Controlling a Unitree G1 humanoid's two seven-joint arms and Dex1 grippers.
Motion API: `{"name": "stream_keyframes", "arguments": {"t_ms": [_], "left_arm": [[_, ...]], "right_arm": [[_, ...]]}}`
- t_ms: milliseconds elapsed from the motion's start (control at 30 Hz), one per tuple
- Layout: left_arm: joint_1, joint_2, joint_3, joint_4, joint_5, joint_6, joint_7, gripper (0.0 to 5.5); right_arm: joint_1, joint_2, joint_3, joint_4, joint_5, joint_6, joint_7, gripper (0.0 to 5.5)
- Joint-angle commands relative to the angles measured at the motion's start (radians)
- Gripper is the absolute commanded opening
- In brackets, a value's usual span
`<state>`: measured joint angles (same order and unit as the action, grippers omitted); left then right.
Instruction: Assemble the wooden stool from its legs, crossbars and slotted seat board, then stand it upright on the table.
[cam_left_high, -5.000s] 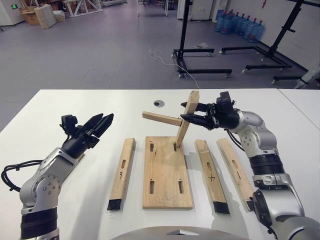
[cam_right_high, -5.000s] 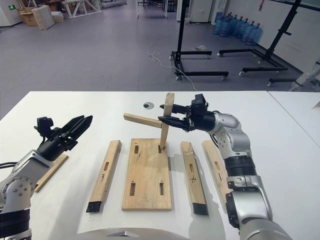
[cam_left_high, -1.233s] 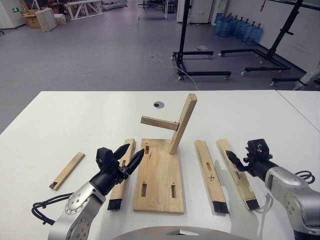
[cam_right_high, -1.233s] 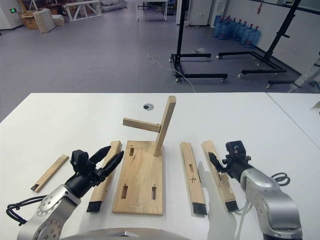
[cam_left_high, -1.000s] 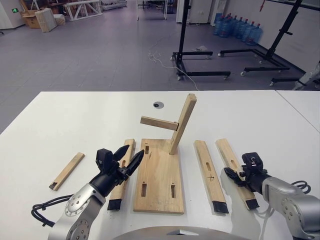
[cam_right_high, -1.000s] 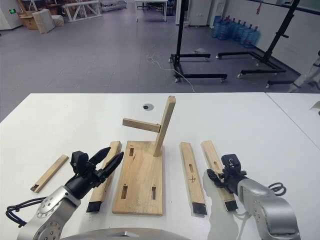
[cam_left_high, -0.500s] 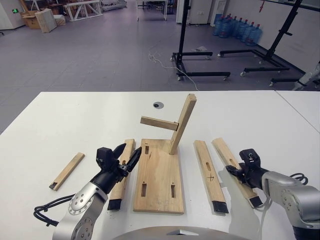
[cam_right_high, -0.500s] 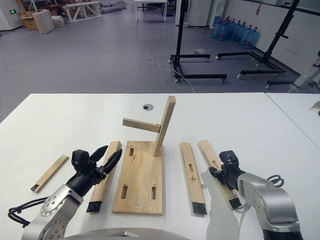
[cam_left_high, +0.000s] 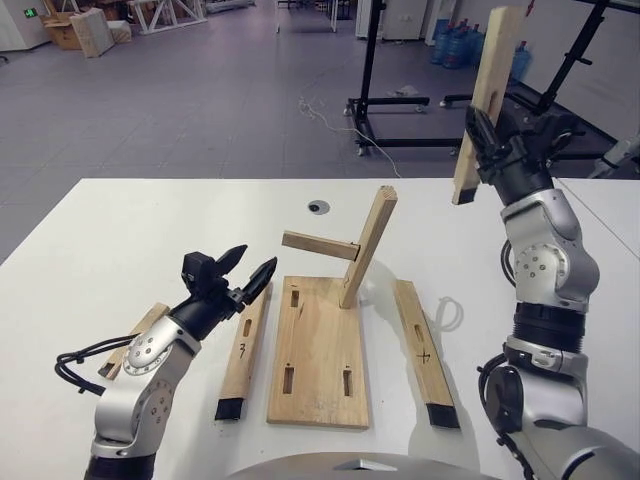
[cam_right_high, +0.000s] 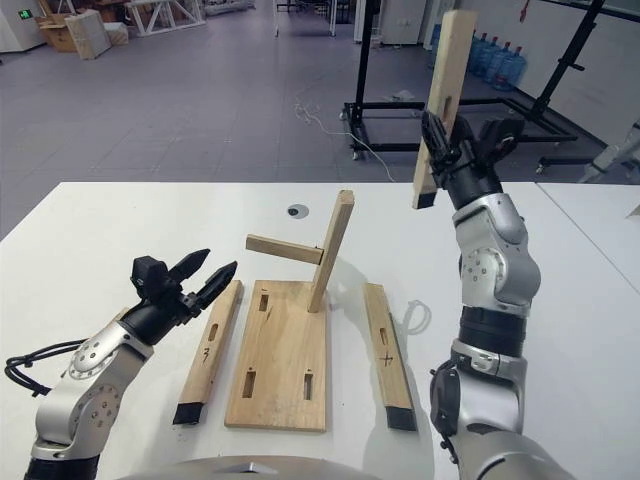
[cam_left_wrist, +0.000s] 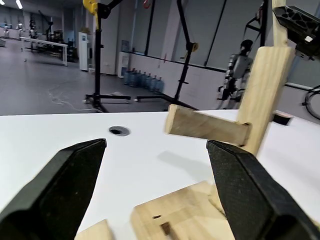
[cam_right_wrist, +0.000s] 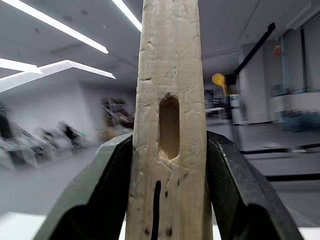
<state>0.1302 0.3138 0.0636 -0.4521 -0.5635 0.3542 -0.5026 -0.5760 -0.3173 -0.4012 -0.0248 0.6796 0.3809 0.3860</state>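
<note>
Wooden leg (cam_left_high: 487, 90) is clamped between the right fingers (cam_right_wrist: 95, 200), held near-upright high above the bench (cam_left_high: 120, 230), at about 1 o'clock from the seat board (cam_left_high: 318, 350). The right wrist view shows its oval slot close up. The left fingers (cam_left_wrist: 55, 180) gape wide, holding nothing, over the lying leg (cam_left_high: 243, 350) at the board's 9 o'clock. A standing leg (cam_left_high: 368, 245) with its crossbar (cam_left_high: 320, 244) rises from the board's far right corner. Another leg (cam_left_high: 425, 350) lies at 3 o'clock, with open bench toward 12.

Pale, rough-sawn wooden leg (cam_right_wrist: 171, 176); smooth, seemingly matt white table (cam_left_high: 120, 232)
</note>
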Motion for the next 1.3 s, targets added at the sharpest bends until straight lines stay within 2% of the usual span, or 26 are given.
{"name": "stream_keyframes", "arguments": {"t_ms": [33, 100, 200, 300, 433, 533, 633, 733, 867, 1067, 1300], "left_arm": [[-0.003, 0.039, 0.026, -0.013, -0.08, 0.04, -0.07, 3.68], [0.006, 0.048, 0.028, -0.02, -0.1, 0.049, -0.084, 3.68], [0.015, 0.062, 0.037, -0.029, -0.124, 0.062, -0.1, 3.68], [0.016, 0.074, 0.045, -0.037, -0.159, 0.08, -0.114, 3.68], [0.024, 0.096, 0.056, -0.079, -0.293, 0.136, -0.181, 3.68], [0.021, 0.124, 0.09, -0.096, -0.471, 0.204, -0.252, 3.68], [0.04, 0.167, 0.093, -0.101, -0.517, 0.241, -0.296, 3.68], [0.031, 0.153, 0.102, -0.096, -0.573, 0.251, -0.291, 3.68], [0.007, 0.13, 0.061, -0.074, -0.544, 0.243, -0.279, 3.68], [0.015, 0.12, 0.024, -0.083, -0.525, 0.234, -0.29, 3.68], [0.031, 0.106, -0.005, -0.104, -0.486, 0.213, -0.281, 3.68]], "right_arm": [[0.193, -0.026, -0.075, -0.15, 0.442, 0.246, 0.284, 2.03], [0.361, -0.053, -0.016, -0.219, 0.521, 0.353, 0.404, 2.03], [0.515, -0.075, 0.075, -0.323, 0.589, 0.451, 0.506, 2.03], [0.593, -0.134, 0.224, -0.381, 0.442, 0.429, 0.613, 2.03], [0.53, -0.126, 0.362, -0.347, 0.286, 0.334, 0.671, 2.03], [0.468, -0.096, 0.42, -0.308, 0.23, 0.281, 0.695, 2.03], [0.416, -0.087, 0.459, -0.292, 0.214, 0.267, 0.724, 2.03], [0.402, -0.104, 0.518, -0.292, 0.17, 0.249, 0.774, 2.03], [0.363, -0.095, 0.572, -0.267, 0.142, 0.247, 0.806, 2.03], [0.282, -0.035, 0.564, -0.205, 0.197, 0.299, 0.785, 2.03], [0.26, -0.072, 0.606, -0.169, 0.136, 0.307, 0.811, 2.02]]}}
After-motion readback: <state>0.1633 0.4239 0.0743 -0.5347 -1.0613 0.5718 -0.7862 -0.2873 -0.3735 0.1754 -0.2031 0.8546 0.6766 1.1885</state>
